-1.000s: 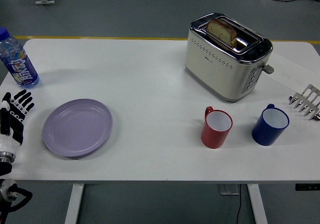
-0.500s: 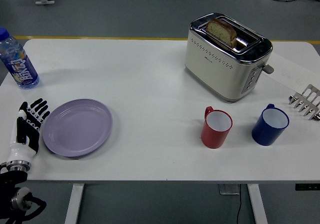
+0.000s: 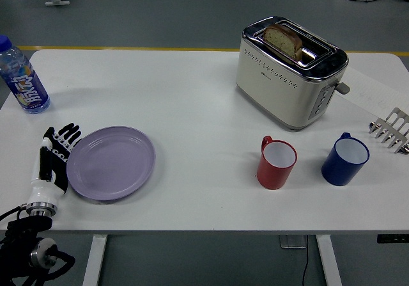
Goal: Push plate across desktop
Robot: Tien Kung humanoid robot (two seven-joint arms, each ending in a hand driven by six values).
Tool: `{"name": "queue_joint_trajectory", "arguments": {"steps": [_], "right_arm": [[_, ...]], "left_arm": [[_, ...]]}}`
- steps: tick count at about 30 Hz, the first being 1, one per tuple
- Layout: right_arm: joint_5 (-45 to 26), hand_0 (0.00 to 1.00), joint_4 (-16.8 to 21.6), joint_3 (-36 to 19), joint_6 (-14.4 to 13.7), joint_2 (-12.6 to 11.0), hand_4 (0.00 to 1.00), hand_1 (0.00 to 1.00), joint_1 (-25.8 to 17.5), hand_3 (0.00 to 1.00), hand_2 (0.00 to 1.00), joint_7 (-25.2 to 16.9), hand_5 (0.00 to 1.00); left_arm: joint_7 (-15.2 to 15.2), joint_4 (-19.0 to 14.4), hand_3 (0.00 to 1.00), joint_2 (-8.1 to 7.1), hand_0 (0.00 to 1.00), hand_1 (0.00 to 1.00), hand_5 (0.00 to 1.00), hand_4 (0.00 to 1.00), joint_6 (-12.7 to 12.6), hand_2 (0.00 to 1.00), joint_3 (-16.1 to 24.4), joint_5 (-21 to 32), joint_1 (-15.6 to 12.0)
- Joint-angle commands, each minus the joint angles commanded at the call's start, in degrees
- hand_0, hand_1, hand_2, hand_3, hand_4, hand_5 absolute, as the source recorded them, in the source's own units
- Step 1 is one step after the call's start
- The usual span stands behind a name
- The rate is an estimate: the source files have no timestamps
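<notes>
A lilac plate (image 3: pixel 111 163) lies flat on the white table (image 3: pixel 192 100) at the front left. My left hand (image 3: pixel 55 156) comes in from the lower left, fingers straight and spread apart, its edge against the plate's left rim. It holds nothing. My right hand is out of view.
A water bottle (image 3: pixel 23 78) with a blue cap stands at the far left. A cream toaster (image 3: pixel 291 71) with a bread slice stands at the back right. A red mug (image 3: pixel 277 163) and a blue mug (image 3: pixel 345 159) stand right of the plate. A metal rack (image 3: pixel 391 129) lies at the right edge.
My left hand moved right from the table's left edge, met the plate's left rim, and the plate slid a little to the right.
</notes>
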State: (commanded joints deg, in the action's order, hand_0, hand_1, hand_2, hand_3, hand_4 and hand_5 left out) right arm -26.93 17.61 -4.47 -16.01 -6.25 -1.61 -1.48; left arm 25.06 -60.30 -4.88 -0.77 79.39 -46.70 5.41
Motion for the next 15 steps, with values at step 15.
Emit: {"name": "queue_joint_trajectory", "arguments": {"steps": [15], "right_arm": [[0.1,0.561,-0.1,0.1,0.0,-0.1,0.296,0.544,0.0,0.588,0.662,-0.1,0.442]], "left_arm": [[-0.1,-4.4,0.665,1.23,0.782,0.817,0.998,0.502,0.2,0.775,-7.5,3.9,-0.4]]}}
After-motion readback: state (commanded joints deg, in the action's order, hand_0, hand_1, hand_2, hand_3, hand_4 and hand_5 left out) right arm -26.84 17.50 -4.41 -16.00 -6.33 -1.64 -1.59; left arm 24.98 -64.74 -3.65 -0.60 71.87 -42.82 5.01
